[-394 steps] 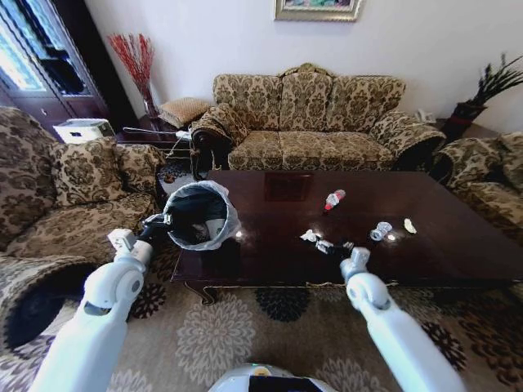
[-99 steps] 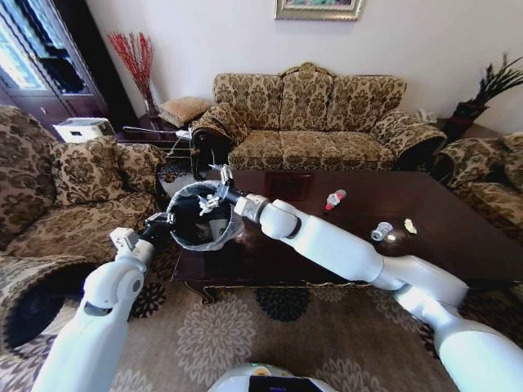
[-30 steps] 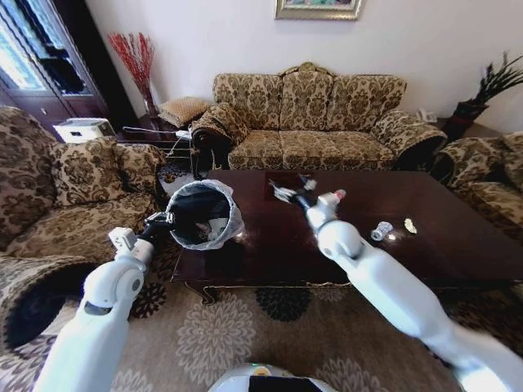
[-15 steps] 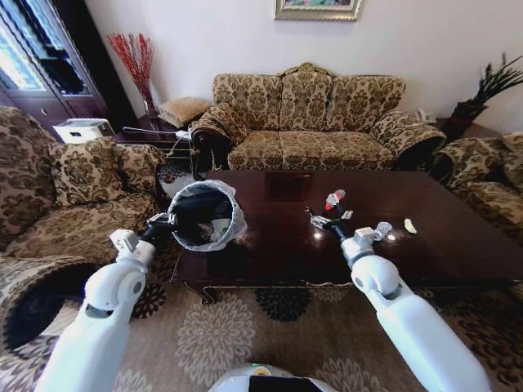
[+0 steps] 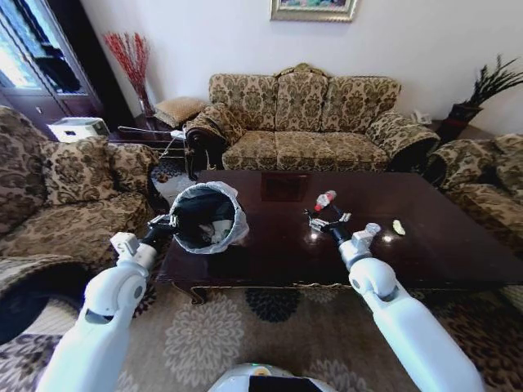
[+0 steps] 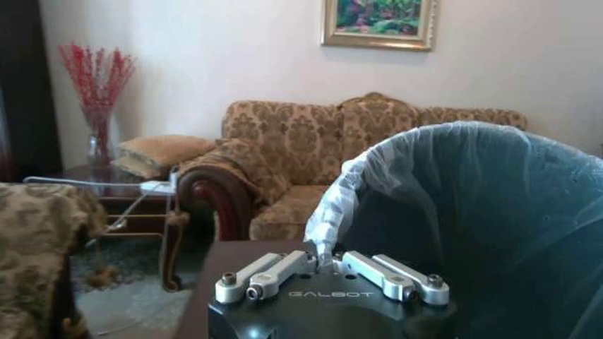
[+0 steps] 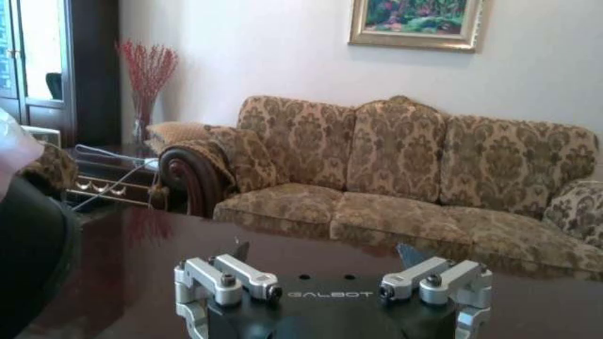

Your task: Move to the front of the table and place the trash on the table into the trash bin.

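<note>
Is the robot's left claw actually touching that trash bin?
Touching. In the left wrist view the left gripper pinches the trash bin by its bag-lined rim.

Dark mahogany table (image 5: 458, 245), black trash bin (image 5: 204, 217) with whitish liner, red-capped clear bottle (image 5: 324, 200).

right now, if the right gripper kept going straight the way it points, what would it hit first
Probably the plastic bottle with the red cap. The right gripper is open above the table, aimed toward the sofa, with the bottle just beyond it, though depth is unclear.
</note>
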`<state>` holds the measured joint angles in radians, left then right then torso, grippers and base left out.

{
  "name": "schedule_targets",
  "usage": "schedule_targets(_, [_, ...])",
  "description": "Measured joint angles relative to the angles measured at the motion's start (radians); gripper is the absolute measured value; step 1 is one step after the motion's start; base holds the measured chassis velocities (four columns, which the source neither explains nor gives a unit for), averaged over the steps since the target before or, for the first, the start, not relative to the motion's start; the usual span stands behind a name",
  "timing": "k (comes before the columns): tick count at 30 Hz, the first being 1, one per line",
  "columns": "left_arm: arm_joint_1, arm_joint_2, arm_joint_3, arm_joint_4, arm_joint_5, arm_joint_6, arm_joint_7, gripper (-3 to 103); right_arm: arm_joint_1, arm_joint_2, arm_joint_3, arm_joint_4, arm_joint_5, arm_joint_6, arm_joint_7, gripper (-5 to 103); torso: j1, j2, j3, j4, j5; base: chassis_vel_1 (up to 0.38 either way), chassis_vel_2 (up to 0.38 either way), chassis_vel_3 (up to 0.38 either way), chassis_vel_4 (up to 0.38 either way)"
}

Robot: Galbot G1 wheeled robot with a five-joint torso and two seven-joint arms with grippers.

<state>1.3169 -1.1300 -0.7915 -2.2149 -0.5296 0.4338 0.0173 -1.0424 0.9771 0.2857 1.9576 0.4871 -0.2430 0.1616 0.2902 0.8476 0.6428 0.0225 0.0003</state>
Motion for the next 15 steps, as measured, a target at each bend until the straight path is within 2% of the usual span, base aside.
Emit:
schedule_targets(3, [0.003,-0.002,-0.001,-0.002,0.001,-0.003,0.003,0,0.001,0.0,-0.003,0.0,0.0,0.001,-0.001,100,0.0,0.0,0.0,0.0,-0.0007,-0.298,-0.291,0.282,0.274])
schedule_targets(7, [0.004,-0.008,-0.003,-0.008,0.001,-0.006,0.006,0,0.001,-0.003,-0.008,0.002,0.0,0.001,-0.001,100,0.0,0.0,0.0,-0.0002,0.0008,-0.311,-0.315,0.325,0.312])
schedule_targets(9, [0.004,-0.013,-0.003,-0.014,0.002,-0.006,0.006,0,0.003,-0.006,-0.009,0.002,0.001,0.001,0.0,100,-0.001,0.0,0.0,0.0,-0.0012,-0.368,-0.309,0.405,0.33])
schedule_targets(13, [0.009,-0.02,-0.001,-0.023,0.01,-0.006,0.005,0,0.01,-0.002,-0.01,-0.008,0.001,-0.005,0.001,100,0.0,0.0,0.0,0.0002,0.0004,-0.362,-0.306,0.395,0.318])
schedule_targets(15, [0.011,-0.023,0.0,-0.024,0.013,-0.006,0.004,0,0.013,0.001,-0.011,-0.012,-0.001,-0.009,0.002,100,0.0,0.0,0.0,0.0001,-0.0002,-0.435,-0.307,0.455,0.323])
